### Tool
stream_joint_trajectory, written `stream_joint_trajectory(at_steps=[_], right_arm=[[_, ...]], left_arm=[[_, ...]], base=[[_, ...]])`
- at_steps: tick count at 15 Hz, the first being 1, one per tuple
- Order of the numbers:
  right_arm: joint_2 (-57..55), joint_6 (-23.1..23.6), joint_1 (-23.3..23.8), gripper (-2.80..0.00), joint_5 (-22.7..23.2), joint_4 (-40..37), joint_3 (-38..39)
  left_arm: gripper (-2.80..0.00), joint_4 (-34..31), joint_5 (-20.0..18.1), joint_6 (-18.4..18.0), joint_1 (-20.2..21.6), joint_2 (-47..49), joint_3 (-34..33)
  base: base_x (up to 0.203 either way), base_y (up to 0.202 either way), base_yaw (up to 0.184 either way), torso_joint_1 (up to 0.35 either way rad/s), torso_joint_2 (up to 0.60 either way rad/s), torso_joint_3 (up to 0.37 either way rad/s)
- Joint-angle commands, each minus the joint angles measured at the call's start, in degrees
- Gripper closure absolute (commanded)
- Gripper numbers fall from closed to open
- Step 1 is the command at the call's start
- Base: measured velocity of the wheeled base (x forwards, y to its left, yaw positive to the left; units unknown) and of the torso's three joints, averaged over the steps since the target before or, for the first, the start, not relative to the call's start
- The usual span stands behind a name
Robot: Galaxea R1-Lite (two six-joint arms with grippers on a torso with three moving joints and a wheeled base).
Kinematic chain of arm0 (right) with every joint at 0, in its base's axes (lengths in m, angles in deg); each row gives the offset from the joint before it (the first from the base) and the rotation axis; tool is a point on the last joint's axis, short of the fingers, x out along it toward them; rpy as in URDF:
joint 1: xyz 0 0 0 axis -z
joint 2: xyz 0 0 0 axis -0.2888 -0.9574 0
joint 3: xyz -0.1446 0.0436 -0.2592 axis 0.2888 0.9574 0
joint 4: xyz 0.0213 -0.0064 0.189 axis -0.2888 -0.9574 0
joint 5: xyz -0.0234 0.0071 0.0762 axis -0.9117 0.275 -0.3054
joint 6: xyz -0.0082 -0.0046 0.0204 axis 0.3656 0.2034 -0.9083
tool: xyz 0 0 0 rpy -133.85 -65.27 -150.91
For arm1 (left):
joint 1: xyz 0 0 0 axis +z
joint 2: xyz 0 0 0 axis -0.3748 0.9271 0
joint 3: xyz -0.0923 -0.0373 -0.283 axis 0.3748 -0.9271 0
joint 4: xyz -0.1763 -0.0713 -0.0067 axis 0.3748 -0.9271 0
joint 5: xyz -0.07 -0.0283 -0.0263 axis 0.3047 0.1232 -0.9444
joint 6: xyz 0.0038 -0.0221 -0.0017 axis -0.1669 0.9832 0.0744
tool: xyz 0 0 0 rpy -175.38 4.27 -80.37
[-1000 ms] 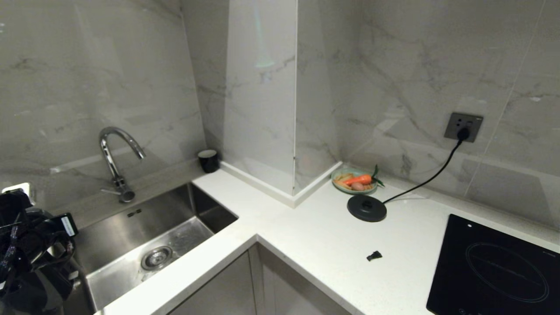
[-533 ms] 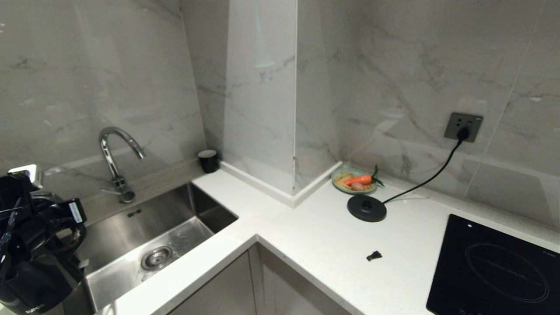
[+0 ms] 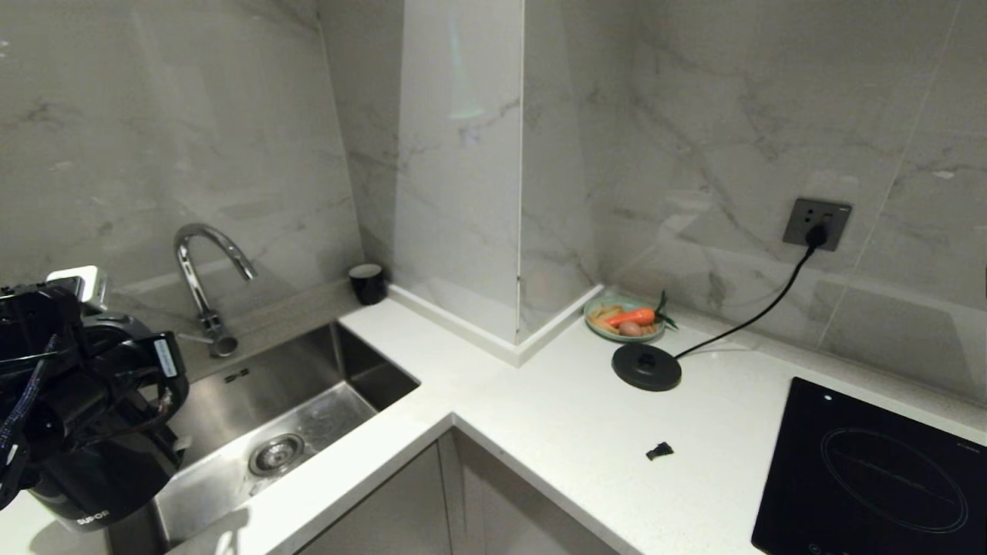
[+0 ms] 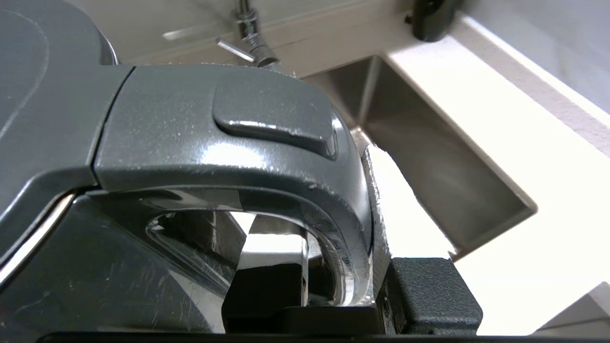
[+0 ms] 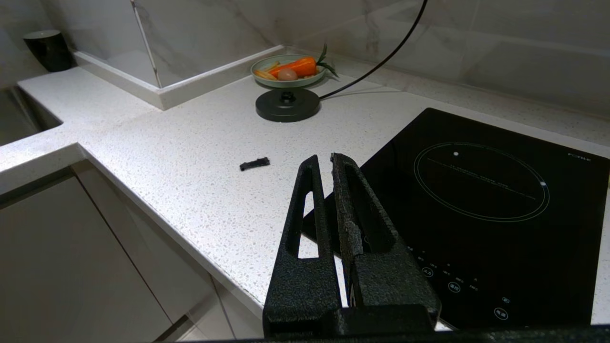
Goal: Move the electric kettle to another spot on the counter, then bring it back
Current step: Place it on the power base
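Note:
The black electric kettle (image 3: 100, 478) is at the far left, by the sink's near left corner, with its shadow on the white counter (image 3: 555, 416) beneath it. My left gripper (image 4: 329, 228) is shut on the kettle's loop handle (image 4: 214, 143), one finger inside the loop and one outside. In the head view the arm's wrist and cables (image 3: 69, 362) cover the kettle's top. My right gripper (image 5: 325, 159) is shut and empty, parked above the counter's front edge (image 5: 190, 157) by the cooktop, outside the head view.
The kettle's round base disc (image 3: 646, 367) sits corded near a plate of vegetables (image 3: 624, 317). A steel sink (image 3: 270, 416) with faucet (image 3: 202, 277), a black cup (image 3: 368, 283), a small black piece (image 3: 659, 451) and the glass cooktop (image 3: 871, 470) are nearby.
My left arm has carried the kettle up and to the right, further into view beside the sink. The right arm and everything on the counter have stayed put.

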Motion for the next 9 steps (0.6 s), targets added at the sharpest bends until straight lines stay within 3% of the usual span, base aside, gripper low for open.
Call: stream_joint_trajectory(at_steps=[1,7,9], right_arm=[[0.0,0.0,0.0,0.0,0.0,0.0,0.0],[0.0,0.0,-0.1,0.0,0.0,0.0,0.0],[0.0,0.0,-0.1,0.0,0.0,0.0,0.0]], left_arm=[[0.0,-0.1,0.1,0.0,-1.4,-1.9,-0.1],[0.0,-1.2,1.0,0.0,-3.8,-2.7,-0.4],[0.0,-1.1,1.0,0.0,-4.0,-2.7,-0.5]], base=[[0.0,0.0,0.0,0.0,0.0,0.0],[0.0,0.0,0.0,0.0,0.0,0.0],[0.007,0.011,-0.082,0.002,0.0,0.005]])
